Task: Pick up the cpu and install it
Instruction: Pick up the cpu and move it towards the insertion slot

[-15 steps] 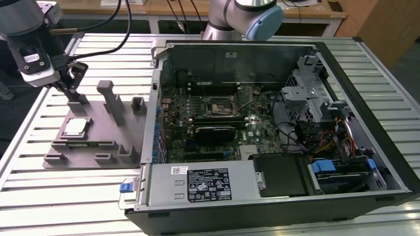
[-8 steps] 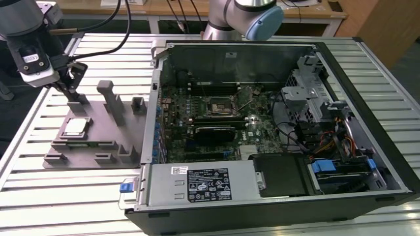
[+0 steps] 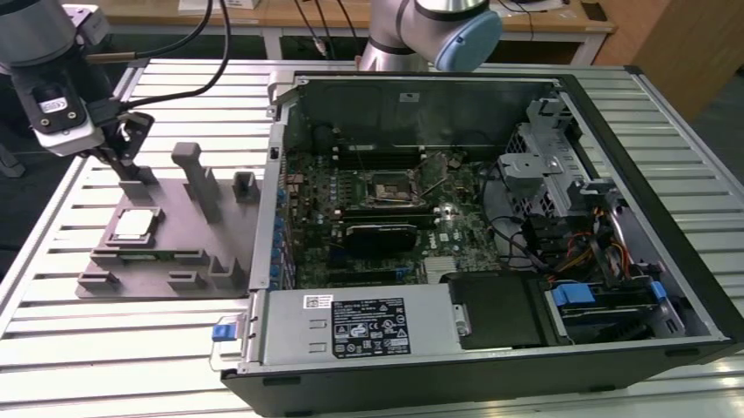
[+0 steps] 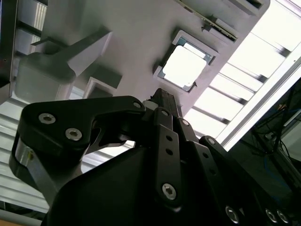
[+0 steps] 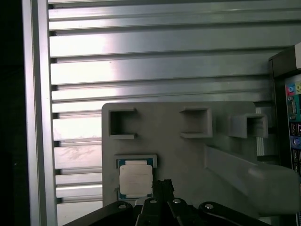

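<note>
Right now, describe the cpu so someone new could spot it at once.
Find the open computer case; at the exterior view's left of it a grey tray lies on the slatted table. The cpu lies flat in a square recess of that tray. It is the one shiny silver square there, unlike the tray's upright grey posts.

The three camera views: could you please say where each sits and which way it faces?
Exterior view: off the arm, looking down on the open black computer case, grey plastic tray and gripper.
First wrist view: on the arm, facing down at the silver-grey square cpu in the tray; gripper tip shows.
Second wrist view: on the arm, looking past the gripper's black body at the tray.
Shared: the cpu.
</note>
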{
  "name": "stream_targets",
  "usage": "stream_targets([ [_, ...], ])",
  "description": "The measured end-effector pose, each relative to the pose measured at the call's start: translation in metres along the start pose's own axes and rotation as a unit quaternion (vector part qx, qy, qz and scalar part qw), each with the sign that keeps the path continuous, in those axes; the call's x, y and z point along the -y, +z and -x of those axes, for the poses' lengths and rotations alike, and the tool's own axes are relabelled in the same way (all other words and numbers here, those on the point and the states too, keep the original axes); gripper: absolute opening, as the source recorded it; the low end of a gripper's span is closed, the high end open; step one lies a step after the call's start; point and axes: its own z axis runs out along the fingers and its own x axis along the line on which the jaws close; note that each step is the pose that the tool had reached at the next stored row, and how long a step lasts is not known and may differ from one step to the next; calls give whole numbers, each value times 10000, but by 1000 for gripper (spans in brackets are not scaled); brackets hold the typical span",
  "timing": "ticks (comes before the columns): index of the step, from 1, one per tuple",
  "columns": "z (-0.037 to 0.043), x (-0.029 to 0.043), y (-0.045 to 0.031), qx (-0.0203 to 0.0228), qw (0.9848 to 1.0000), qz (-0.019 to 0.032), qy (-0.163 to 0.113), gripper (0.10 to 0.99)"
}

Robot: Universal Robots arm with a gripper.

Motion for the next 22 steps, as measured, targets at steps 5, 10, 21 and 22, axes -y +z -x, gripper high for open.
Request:
stream_targets([
  [5,-24,3,17,1,10000,0,0,106],
  [10,-51,6,36,0,10000,-1,0,106],
  [21,-97,11,78,0,10000,0,0,106],
  [22,-100,12,80,0,10000,-1,0,106],
])
